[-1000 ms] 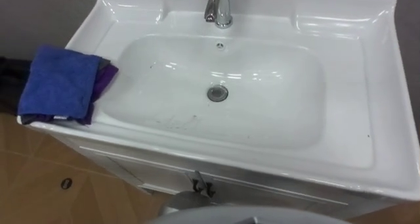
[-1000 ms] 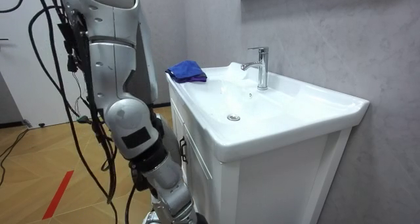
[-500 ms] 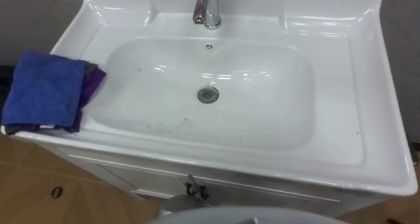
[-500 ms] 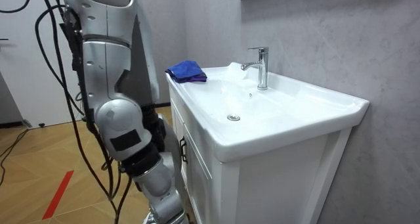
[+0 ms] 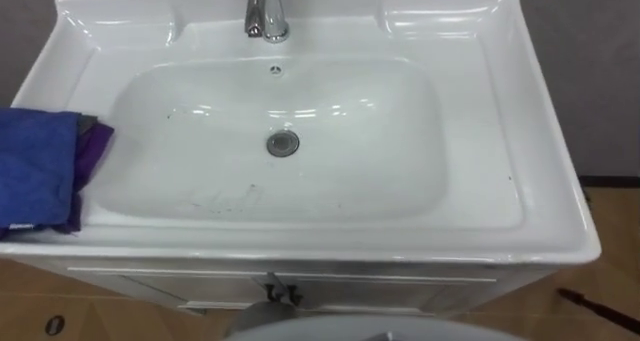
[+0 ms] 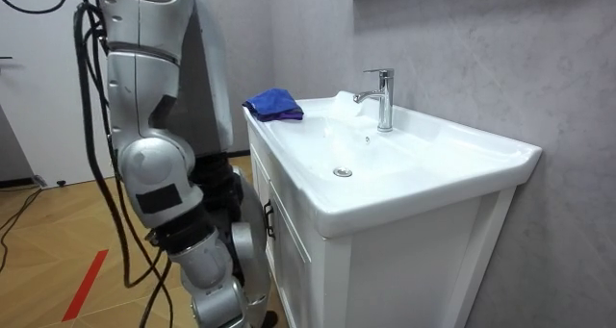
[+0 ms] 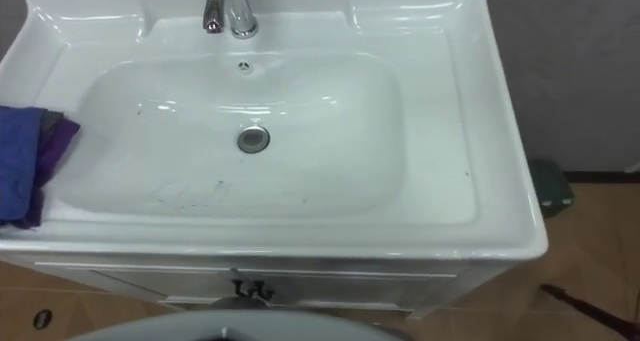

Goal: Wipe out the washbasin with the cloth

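Where the grey wall [image 6: 462,59] meets the wooden floor [image 6: 48,232], a white cabinet [image 6: 385,270] stands carrying the white basin [image 5: 470,131]. The robot stands close against the cabinet front, on the room view's left, and its head camera looks straight down into the bowl. The basin's broad flat rim surrounds an oblong bowl with rounded corners. A folded blue cloth [image 5: 35,176] lies on the rim at 9 o'clock from the bowl, well apart from the tap. A purple cloth [image 5: 92,146] lies beneath it, its edge peeping out on the side facing the bowl. In the room view both sit together on the basin's far corner. A chrome tap [image 5: 266,11] stands upright on the back rim at 12 o'clock, its spout reaching over the bowl. The round metal drain [image 5: 283,143] sits near the bowl's middle, and a small overflow hole [image 5: 275,70] lies at 12 o'clock from it, just below the tap. Faint dark smudges [image 5: 225,196] mark the bowl floor at about 7 o'clock from the drain. A small dark handle [image 5: 280,294] shows on the cabinet front at 6 o'clock. Of the left hand and the right hand, whether the fingers are spread or curled cannot be told; nothing touches the cloth or the basin.
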